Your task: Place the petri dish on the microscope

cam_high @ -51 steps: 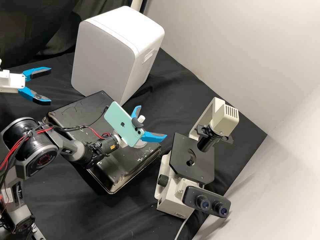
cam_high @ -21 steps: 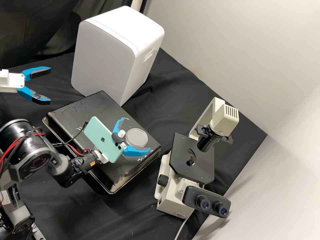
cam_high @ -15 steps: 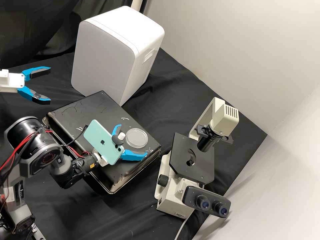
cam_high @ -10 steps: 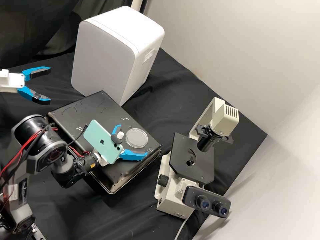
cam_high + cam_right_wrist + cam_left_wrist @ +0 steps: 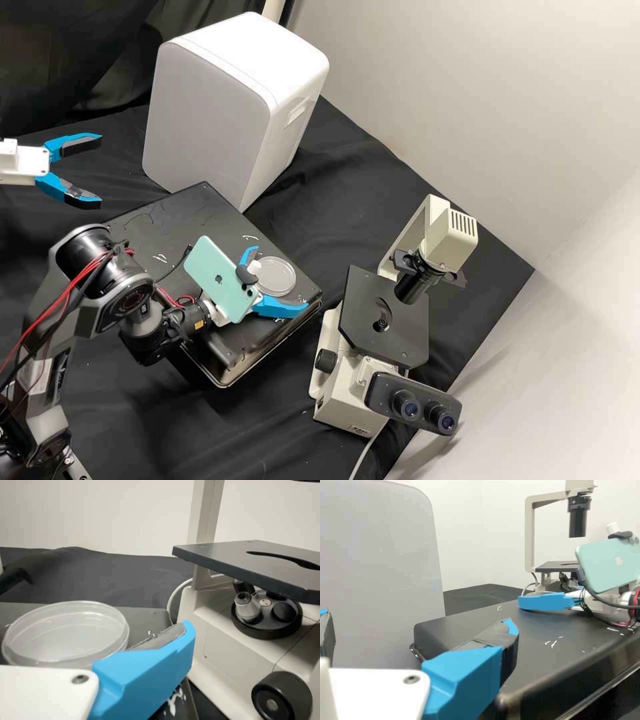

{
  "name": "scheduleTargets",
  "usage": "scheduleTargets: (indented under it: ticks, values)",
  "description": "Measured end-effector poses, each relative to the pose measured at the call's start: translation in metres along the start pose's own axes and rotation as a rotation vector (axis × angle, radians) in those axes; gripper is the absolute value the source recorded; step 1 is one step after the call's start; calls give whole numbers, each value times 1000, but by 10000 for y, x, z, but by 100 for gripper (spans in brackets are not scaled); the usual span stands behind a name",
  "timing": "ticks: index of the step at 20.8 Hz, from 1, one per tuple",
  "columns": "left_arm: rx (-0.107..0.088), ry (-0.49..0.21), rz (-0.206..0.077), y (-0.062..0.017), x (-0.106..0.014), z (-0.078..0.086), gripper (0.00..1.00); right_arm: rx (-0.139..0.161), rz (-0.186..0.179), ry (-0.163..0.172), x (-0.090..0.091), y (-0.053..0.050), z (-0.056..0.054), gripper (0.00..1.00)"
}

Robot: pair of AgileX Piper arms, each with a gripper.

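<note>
A clear round plastic petri dish (image 5: 273, 275) lies flat on top of a flat glossy black box (image 5: 167, 230), near the box's corner closest to the white and black microscope (image 5: 347, 383), which stands on the black-draped bench (image 5: 333, 173) just beside that corner. The right gripper (image 5: 279, 280) sits low over the same corner with its jaws released and spread, one blue finger on each side of the dish; whether either touches the rim cannot be told. A mint-green phone (image 5: 220, 280) is clamped on that arm's wrist, above the box's middle. From the right wrist, the dish (image 5: 65, 632) shows shallow and empty just beside a blue finger (image 5: 150, 665), and past the box's edge appear the microscope's black stage (image 5: 250, 562), the objective turret (image 5: 245, 605) beneath it and a black focus knob (image 5: 272, 702). The high view instead gives the binocular eyepieces (image 5: 420, 407). A tall white rounded cabinet (image 5: 233, 100) stands touching the box's far edge. The left gripper (image 5: 99, 168) hangs off the box's far-left corner, jaws released and holding nothing; its wrist view looks level across the box's top (image 5: 520, 630) to the other arm's blue finger (image 5: 545, 601).
</note>
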State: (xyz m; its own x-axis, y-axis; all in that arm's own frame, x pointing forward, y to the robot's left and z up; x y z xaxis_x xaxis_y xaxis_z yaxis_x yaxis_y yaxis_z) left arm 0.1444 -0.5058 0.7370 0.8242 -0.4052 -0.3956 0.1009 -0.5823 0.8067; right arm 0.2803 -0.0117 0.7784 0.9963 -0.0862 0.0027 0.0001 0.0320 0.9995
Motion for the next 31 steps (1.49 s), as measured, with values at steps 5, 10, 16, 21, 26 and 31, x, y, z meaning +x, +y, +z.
scheduleTargets:
  ticks: [5,10,16,21,26,31]
  values:
    - [0,0,0,0,0,0,100,-2,-1,-1,67,-22,13,100]
    - [0,0,0,0,0,0,100,-2,-1,-1,67,-22,13,0]
    - [0,0,0,0,0,0,100,-2,-2,0,67,-23,12,0]
    - [-4,0,0,-1,0,5,100,-3,3,-6,68,-4,32,0]
    - [-7,7,1,0,0,-1,100,28,24,-13,99,79,97,0]
    - [-7,7,1,0,0,-1,100,67,30,-22,105,131,163,0]
